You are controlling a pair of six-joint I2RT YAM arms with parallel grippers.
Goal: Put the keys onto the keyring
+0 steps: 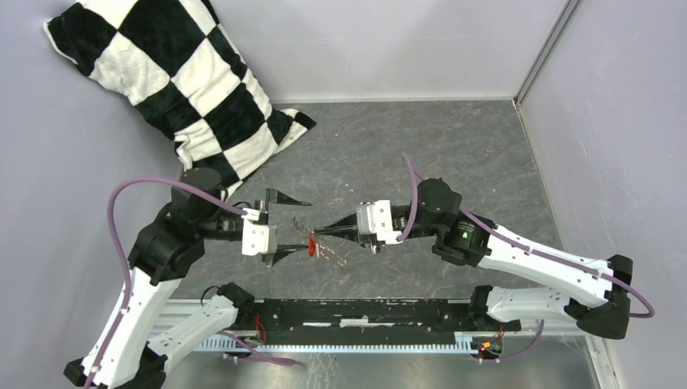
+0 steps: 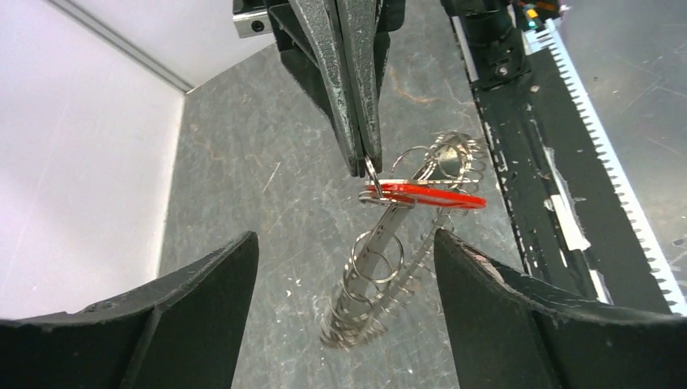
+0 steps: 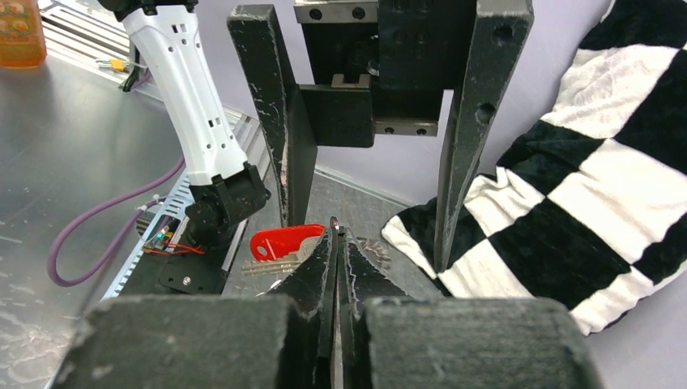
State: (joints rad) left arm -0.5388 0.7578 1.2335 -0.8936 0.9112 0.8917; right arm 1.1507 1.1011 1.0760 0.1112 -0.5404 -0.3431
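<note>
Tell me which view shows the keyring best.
Left wrist: the keyring sits mid-frame, large and clear. Top external shows only a faint glint; in right wrist, the shut right gripper hides most of it.

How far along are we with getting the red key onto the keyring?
Done: the red key lies across the keyring. In hand: the right gripper is shut, apparently pinching a thin wire loop beside the key; the left gripper stands open, holding nothing. Left: I can't tell whether the key is threaded on, so confirm that.
</note>
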